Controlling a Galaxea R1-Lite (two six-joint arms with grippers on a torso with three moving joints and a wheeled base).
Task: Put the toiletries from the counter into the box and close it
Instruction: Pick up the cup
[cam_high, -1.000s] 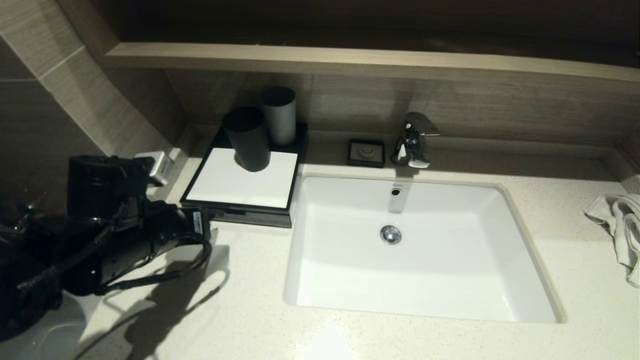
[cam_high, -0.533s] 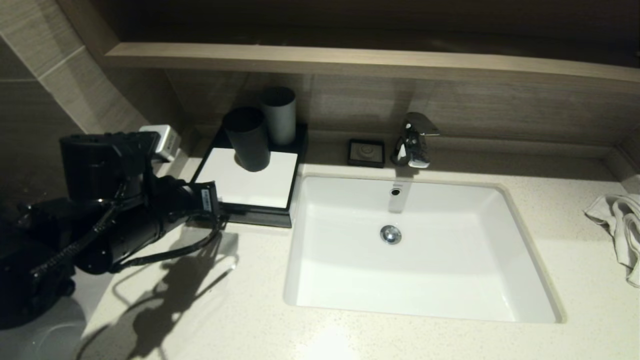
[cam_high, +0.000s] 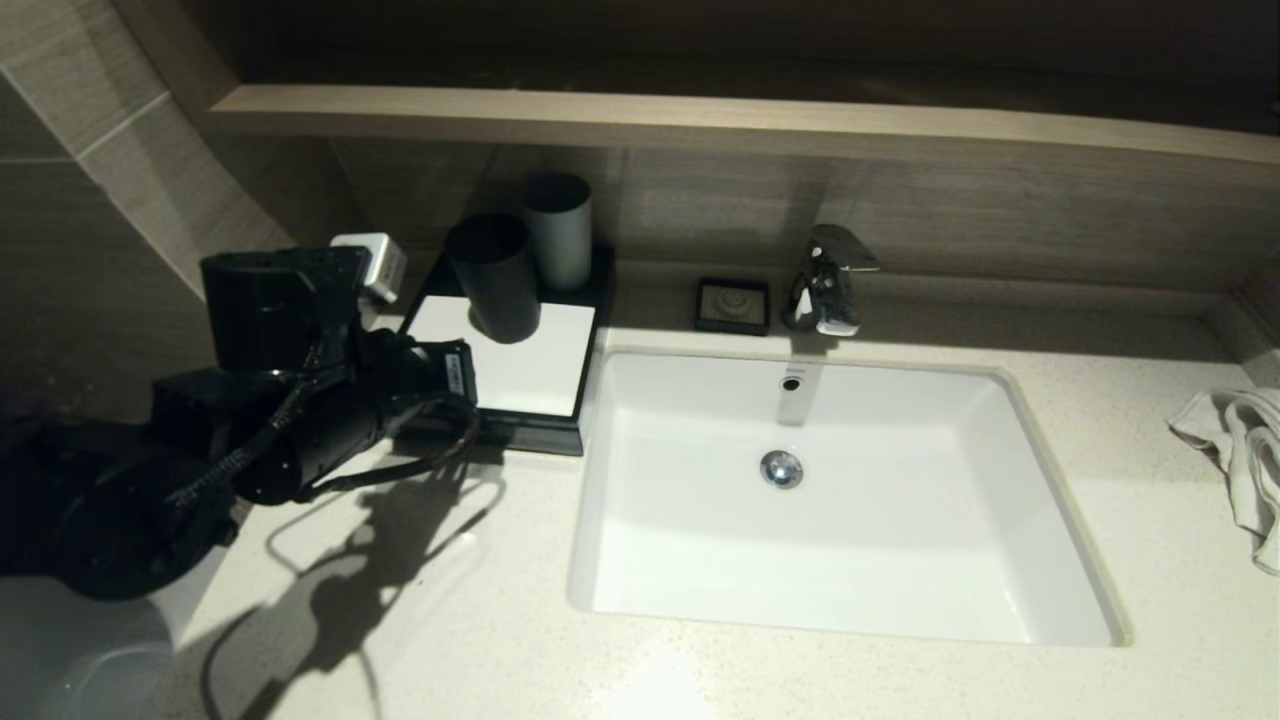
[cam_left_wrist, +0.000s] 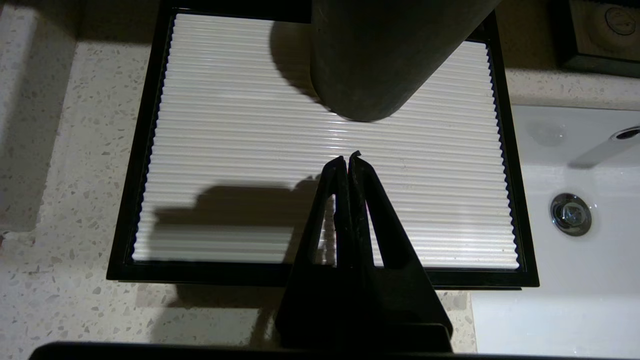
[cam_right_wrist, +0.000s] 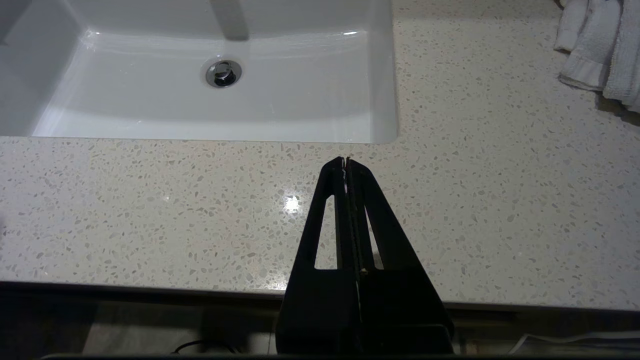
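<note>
I hold the left gripper (cam_left_wrist: 348, 156), fingers pressed together and empty, above the black box with white ribbed lid (cam_left_wrist: 320, 165), which sits beside the white sink (cam_high: 840, 500), short of the dark cylindrical cup (cam_left_wrist: 380, 55) on it; the right gripper (cam_right_wrist: 346, 160), likewise closed, hangs parked over the speckled counter (cam_right_wrist: 200, 210).

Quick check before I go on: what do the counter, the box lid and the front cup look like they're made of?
Counter: likely polished terrazzo or engineered stone; pale, speckled, with a glossy light spot.
Box lid: white, finely ribbed panel in a black frame, probably plastic or corrugated card; cannot tell which.
Front cup: dark, matte, smooth, no glints; possibly plastic or coated ceramic.
Left gripper hovers over the lid, shut.
</note>
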